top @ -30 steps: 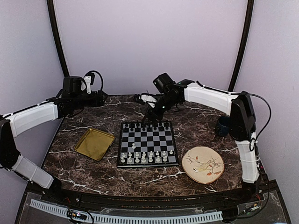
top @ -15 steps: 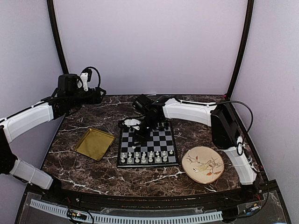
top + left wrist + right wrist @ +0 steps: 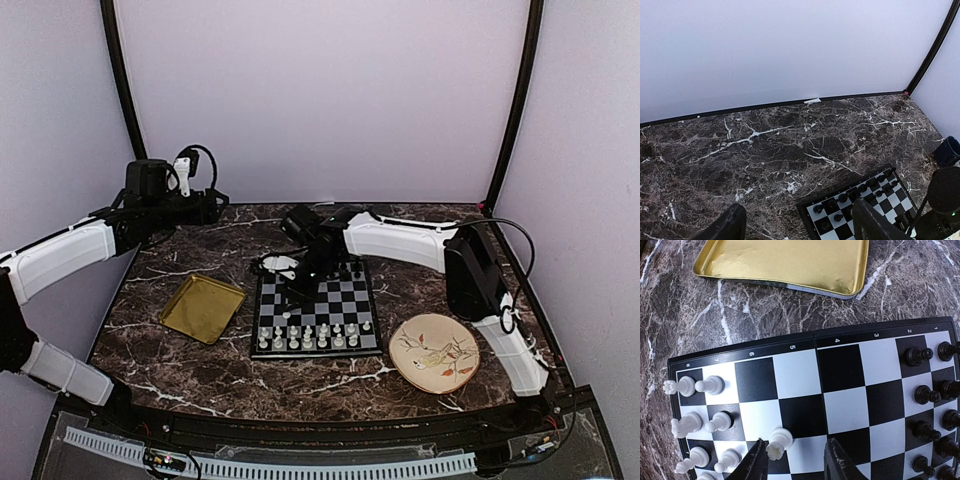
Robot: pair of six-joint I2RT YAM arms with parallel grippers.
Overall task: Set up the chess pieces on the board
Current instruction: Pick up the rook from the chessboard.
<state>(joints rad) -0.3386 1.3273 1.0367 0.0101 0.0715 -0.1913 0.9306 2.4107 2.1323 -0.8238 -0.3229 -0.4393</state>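
The black-and-grey chequered board lies mid-table. White chess pieces fill its two near rows, seen in the right wrist view as a cluster at the left. One lone white piece stands further up the board, between the fingers of my right gripper. It is close against the left finger, and the jaws stand apart, not clamped. In the top view the right gripper hangs low over the board's left half. My left gripper is open and empty, raised over the far left of the table.
Black chessmen line the board's far rows. A square gold tray lies left of the board. A patterned plate sits at the right. A dark cup stands far right.
My right arm has swung from the board's far edge down over its left half, and its jaws have narrowed around the lone white piece. The left arm shifted slightly.
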